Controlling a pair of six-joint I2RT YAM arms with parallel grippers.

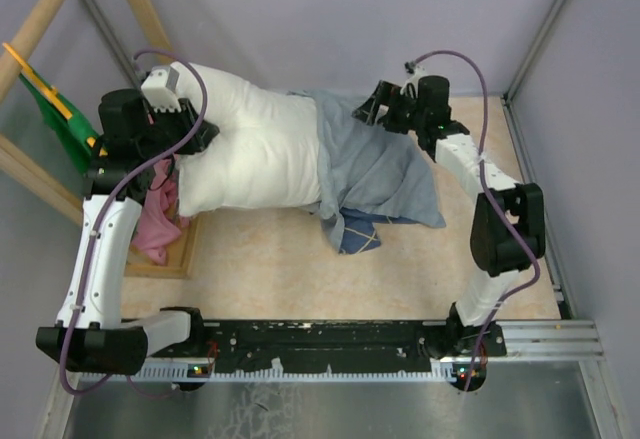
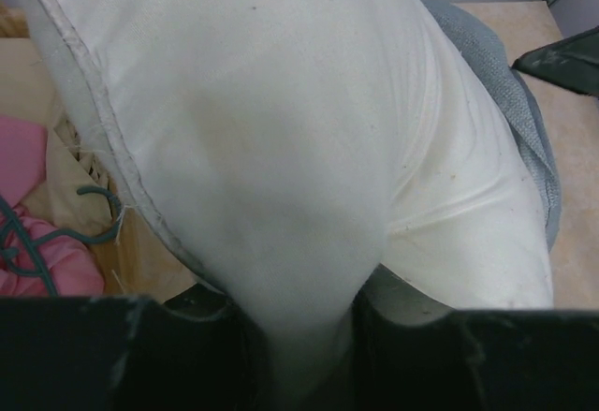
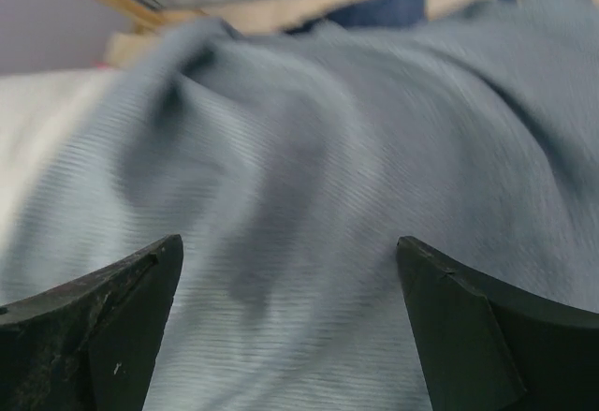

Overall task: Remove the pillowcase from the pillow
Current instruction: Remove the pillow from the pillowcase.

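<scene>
Plain pale lavender-grey walls (image 1: 330,19) enclosed the bay, with a metal post (image 1: 545,29) at the right corner. The tan tabletop (image 1: 300,269) was evenly lit. A wooden frame (image 1: 40,19) stood left, a green cloth (image 1: 55,124) hanging from it and a pink cloth (image 1: 155,234) lying beneath.

Left end effector (image 2: 298,336) clamped; right end effector (image 3: 288,252) spread wide.

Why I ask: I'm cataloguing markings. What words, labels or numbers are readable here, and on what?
No text can be read in any view.
On the pillowcase, pale marks on the navy fold are too small to read.
The pillow is plain white, with no text.
</scene>
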